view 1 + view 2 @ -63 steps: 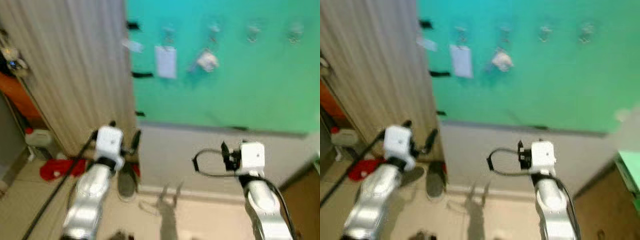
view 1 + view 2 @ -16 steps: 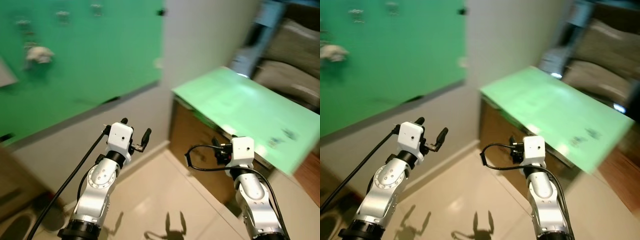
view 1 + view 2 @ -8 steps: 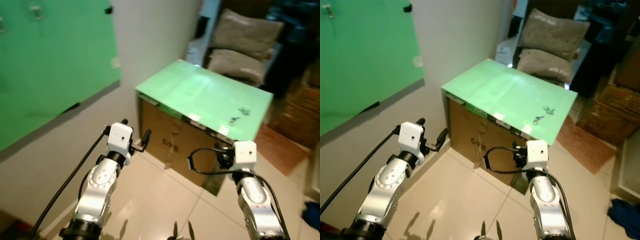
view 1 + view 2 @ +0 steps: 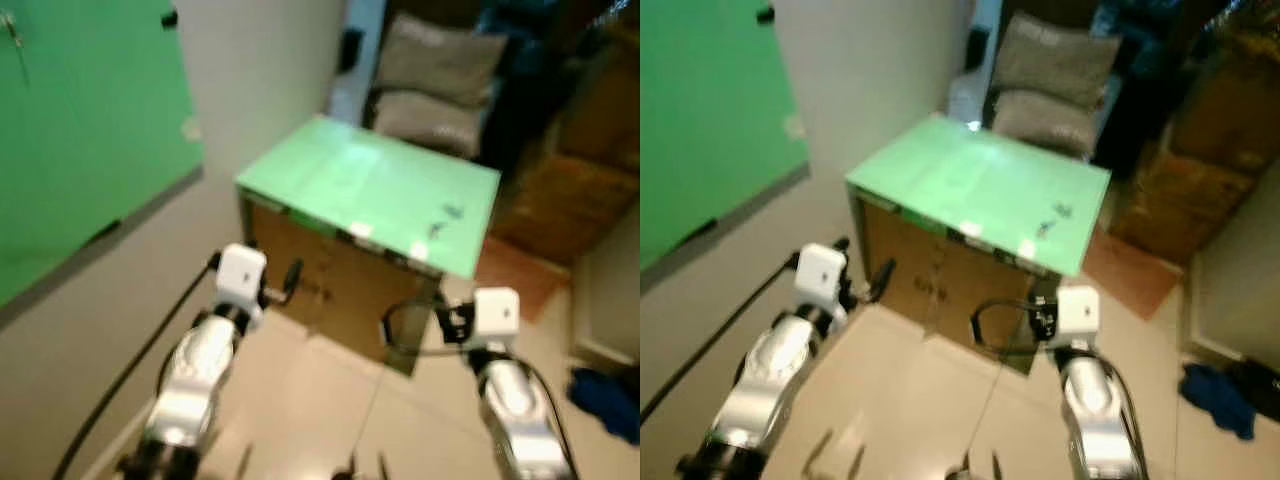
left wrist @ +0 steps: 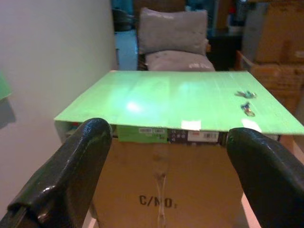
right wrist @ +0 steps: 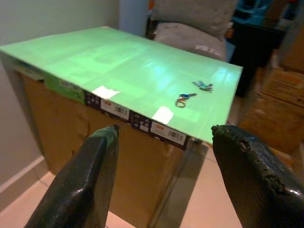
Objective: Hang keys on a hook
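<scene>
A cardboard box [image 6: 76,123] topped with a flat green sheet [image 6: 118,61] is seen standing on a pale tiled floor [image 4: 930,400], just beside a white wall [image 4: 270,70]. Two small sets of keys are seen lying on the green sheet, toward the front corner of the box on the robot's right. One set of keys with a red ring [image 6: 182,99] lies closer to the sheet's front edge, and the other set of keys [image 6: 203,85] lies just behind it; the two are near each other but apart.

Both arms are held out in front of the robot, short of the box and above the floor. The left gripper [image 5: 166,166] is pointed at the box's front face, its two black fingers spread wide with nothing between them. The right gripper [image 6: 164,166] is aimed at the box's right front corner, its fingers likewise spread wide and empty.

A green board [image 4: 80,140] is mounted on the wall to the left of the box. Behind the box, grey cushions [image 5: 173,31] are stacked, and brown cartons [image 4: 1200,170] are piled to its right. A blue cloth [image 4: 1215,395] lies on the floor, right of the box.
</scene>
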Controlling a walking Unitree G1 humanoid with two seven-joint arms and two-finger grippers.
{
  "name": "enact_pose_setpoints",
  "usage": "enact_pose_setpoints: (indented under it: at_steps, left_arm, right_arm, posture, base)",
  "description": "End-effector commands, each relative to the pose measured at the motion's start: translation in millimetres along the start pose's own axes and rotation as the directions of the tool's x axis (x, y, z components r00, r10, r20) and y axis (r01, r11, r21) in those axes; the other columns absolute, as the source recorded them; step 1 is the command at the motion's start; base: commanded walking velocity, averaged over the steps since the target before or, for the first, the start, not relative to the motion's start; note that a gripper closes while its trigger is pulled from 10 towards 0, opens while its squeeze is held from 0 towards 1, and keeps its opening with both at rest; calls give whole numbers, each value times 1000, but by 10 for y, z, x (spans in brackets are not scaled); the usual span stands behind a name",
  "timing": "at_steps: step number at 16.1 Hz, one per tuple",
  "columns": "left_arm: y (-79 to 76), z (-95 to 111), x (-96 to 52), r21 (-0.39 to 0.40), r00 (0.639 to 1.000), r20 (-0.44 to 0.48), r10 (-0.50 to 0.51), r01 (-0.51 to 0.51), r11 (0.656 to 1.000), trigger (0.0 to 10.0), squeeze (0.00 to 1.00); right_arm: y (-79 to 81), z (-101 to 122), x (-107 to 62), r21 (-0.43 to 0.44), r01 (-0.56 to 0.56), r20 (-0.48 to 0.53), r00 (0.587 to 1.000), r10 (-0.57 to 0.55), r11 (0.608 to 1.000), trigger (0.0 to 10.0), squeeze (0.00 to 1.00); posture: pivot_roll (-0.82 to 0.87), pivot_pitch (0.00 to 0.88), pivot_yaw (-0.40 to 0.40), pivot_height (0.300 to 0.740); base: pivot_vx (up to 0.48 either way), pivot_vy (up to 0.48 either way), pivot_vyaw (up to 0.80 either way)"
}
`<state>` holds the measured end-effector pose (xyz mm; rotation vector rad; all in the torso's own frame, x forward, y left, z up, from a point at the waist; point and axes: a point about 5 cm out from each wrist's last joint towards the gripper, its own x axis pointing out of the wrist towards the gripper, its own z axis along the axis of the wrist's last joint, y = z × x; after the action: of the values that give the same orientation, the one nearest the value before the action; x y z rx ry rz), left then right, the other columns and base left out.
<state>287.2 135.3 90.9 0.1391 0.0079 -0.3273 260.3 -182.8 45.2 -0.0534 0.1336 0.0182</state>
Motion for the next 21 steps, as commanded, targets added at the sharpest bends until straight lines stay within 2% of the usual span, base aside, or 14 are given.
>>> enact_pose_setpoints:
  at_steps: [1, 4, 6, 8, 12, 15, 17, 18, 21]
  left_arm:
    - [-30, 48, 21, -12, 999, 36, -16, 16, 1000, 10000, 0]
    - [-37, 112, 35, 3, 997, 65, -39, 39, 999, 10000, 0]
    - [-9, 100, 55, -21, 999, 53, -7, 8, 1000, 10000, 0]
    - [14, 62, 73, -5, 1000, 18, 12, -12, 1000, 10000, 0]
    - [-39, 59, 99, -6, 1000, 12, 6, -6, 1000, 10000, 0]
    - [-34, 116, 111, -8, 999, 34, -4, 4, 1000, 10000, 0]
    - [-21, 124, 112, 32, 999, 38, -18, 17, 999, 10000, 0]
    - [-9, 182, 100, 4, 996, 81, -34, 34, 999, 10000, 0]
    - [-80, 225, 123, -12, 993, 102, -66, 68, 998, 10000, 0]
  right_arm:
    - [-82, 31, -12, -7, 24, 11, 1000, -24, 1000, 10000, 0]
    - [-86, 49, -10, -11, 22, 17, 1000, -21, 1000, 10000, 0]
    - [-84, 55, -8, 8, 33, 25, 999, -34, 999, 10000, 0]
    - [-60, 88, 16, -26, 27, 36, 999, -26, 999, 10000, 0]
    - [-84, 94, 20, -15, 57, 36, 998, -56, 998, 10000, 0]
    - [-33, 104, 30, -14, 62, 38, 997, -61, 998, 10000, 0]
    - [13, 100, 38, -28, 38, 41, 999, -36, 999, 10000, 0]
    - [31, 94, 44, -32, 23, 38, 999, -21, 999, 10000, 0]
    - [24, 119, 63, -41, 25, 47, 999, -23, 999, 10000, 0]
  posture:
    - [-40, 0, -8, 740]
    - [-41, 0, -10, 740]
    - [-40, 0, -10, 740]
    - [-40, 0, -4, 740]
    - [-46, 0, 6, 740]
    - [-43, 0, 7, 740]
    - [-31, 0, 4, 740]
    - [-23, 0, -2, 740]
    - [-41, 0, 7, 740]
  base:
    - [0, 0, -800]
    - [0, -320, -800]
    - [0, 0, -800]
    - [0, 0, 0]
    - [0, 0, -420]
    - [0, 0, 0]
    - [0, 0, 0]
    - [330, 0, 0]
    - [480, 0, 0]
